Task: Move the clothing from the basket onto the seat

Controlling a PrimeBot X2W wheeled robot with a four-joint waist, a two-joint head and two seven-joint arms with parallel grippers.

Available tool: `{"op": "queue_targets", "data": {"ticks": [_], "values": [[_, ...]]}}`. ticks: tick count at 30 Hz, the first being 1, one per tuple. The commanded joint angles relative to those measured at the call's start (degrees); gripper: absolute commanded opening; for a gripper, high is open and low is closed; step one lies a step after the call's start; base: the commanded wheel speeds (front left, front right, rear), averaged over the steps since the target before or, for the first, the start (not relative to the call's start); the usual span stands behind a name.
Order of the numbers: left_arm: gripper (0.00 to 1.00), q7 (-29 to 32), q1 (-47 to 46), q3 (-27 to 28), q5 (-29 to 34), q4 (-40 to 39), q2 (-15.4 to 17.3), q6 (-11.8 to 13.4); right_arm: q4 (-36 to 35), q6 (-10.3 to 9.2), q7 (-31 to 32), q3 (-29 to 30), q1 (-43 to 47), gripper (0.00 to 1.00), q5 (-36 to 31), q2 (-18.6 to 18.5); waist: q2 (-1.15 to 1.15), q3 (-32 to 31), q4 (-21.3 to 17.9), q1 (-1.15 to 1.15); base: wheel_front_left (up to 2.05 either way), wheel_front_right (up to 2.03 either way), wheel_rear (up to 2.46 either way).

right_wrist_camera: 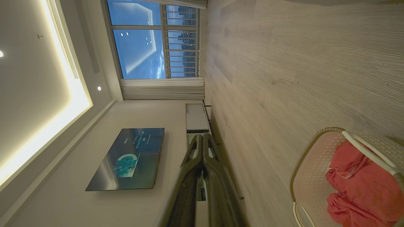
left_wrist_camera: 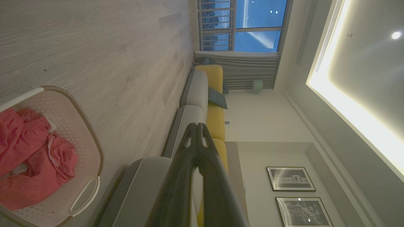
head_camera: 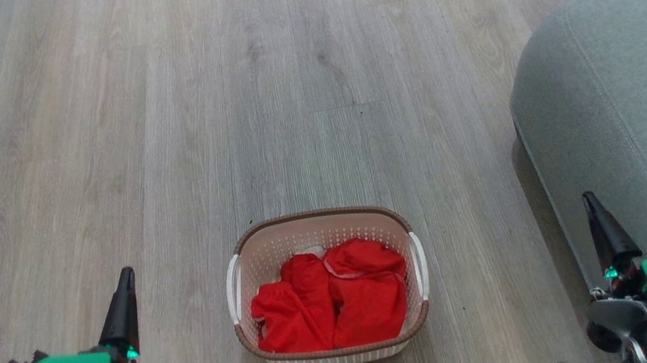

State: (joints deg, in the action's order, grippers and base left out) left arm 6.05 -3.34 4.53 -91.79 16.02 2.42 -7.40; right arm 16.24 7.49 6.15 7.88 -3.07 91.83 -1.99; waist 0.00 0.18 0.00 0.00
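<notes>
The cream-white basket [head_camera: 317,226] with a brown rim stands on the floor in the lower middle of the head view. Red clothing [head_camera: 329,296] fills its bottom, with a bit of white cloth [head_camera: 314,249] peeking out behind. The basket [left_wrist_camera: 82,132] with the clothing [left_wrist_camera: 28,157] lies at the lower left of the left wrist view, and the basket [right_wrist_camera: 307,170] with the clothing [right_wrist_camera: 363,186] at the lower right of the right wrist view. The grey seat [head_camera: 632,103] stands at the right. My left gripper [head_camera: 125,277] is shut, left of the basket, holding nothing. My right gripper [head_camera: 587,198] is shut, over the seat's edge.
Pale wood-look floor [head_camera: 286,86] spreads around the basket. A grey and yellow sofa [left_wrist_camera: 205,94] lines the far wall by a window [left_wrist_camera: 249,25]. A wall television [right_wrist_camera: 129,157] and a low cabinet [right_wrist_camera: 195,118] stand on the opposite side.
</notes>
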Motion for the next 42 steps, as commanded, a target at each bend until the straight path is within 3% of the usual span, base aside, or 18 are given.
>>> {"op": "queue_targets", "data": {"ticks": [1, 42], "values": [[0.0, 0.4, -2.8, 2.0, -0.4, -2.0, 0.5, -0.1, -2.2, 0.0, 0.3, -1.4, -3.1, 0.0, 0.4, -0.9, 0.0, 0.0, 0.0, 0.0, 0.0, 0.0, 0.0], [0.0, 0.4, -2.8, 2.0, -0.4, -2.0, 0.5, -0.1, -2.2, 0.0, 0.3, -1.4, -3.1, 0.0, 0.4, -0.9, 0.0, 0.0, 0.0, 0.0, 0.0, 0.0, 0.0]]}}
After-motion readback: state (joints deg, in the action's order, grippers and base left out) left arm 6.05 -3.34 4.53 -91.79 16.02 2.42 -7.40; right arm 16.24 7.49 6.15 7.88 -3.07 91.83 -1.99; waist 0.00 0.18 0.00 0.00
